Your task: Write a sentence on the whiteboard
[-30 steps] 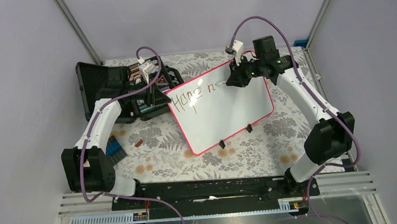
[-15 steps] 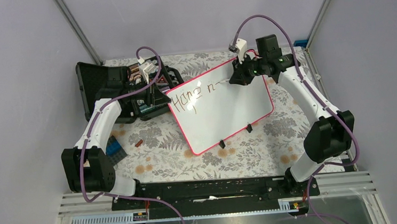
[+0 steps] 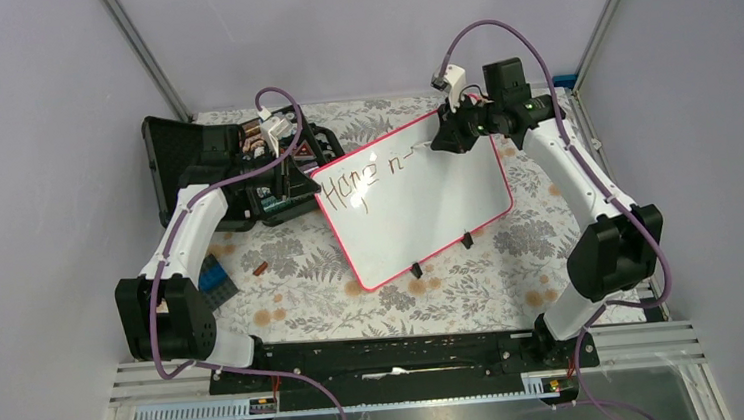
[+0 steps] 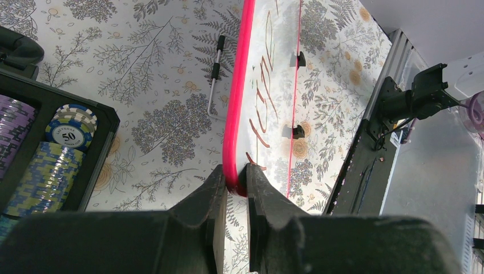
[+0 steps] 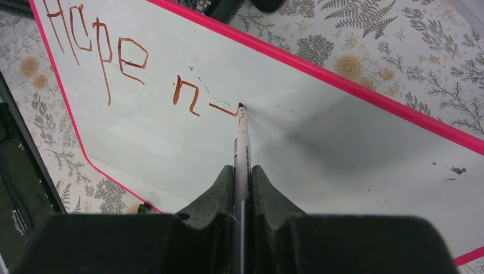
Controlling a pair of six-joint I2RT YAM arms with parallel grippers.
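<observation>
Your left gripper's (image 4: 235, 182) jaws are pinched on the thin pink rim at a rounded corner of the glossy white whiteboard (image 3: 428, 206), which sits across the far centre of the floral-print tabletop (image 3: 303, 276). Your right gripper's (image 5: 242, 177) jaws clamp a slim white marker (image 5: 242, 137), tip on the board. In the last second that tip has dragged rightward from the "n", so the brownish handwritten sentence (image 5: 114, 57) reads only "Hope n–", mostly unwritten.

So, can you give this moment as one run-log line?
left fingers: shut on whiteboard rim | right fingers: shut on marker, tip on whiteboard | sentence: only "Hope n" and a dash
</observation>
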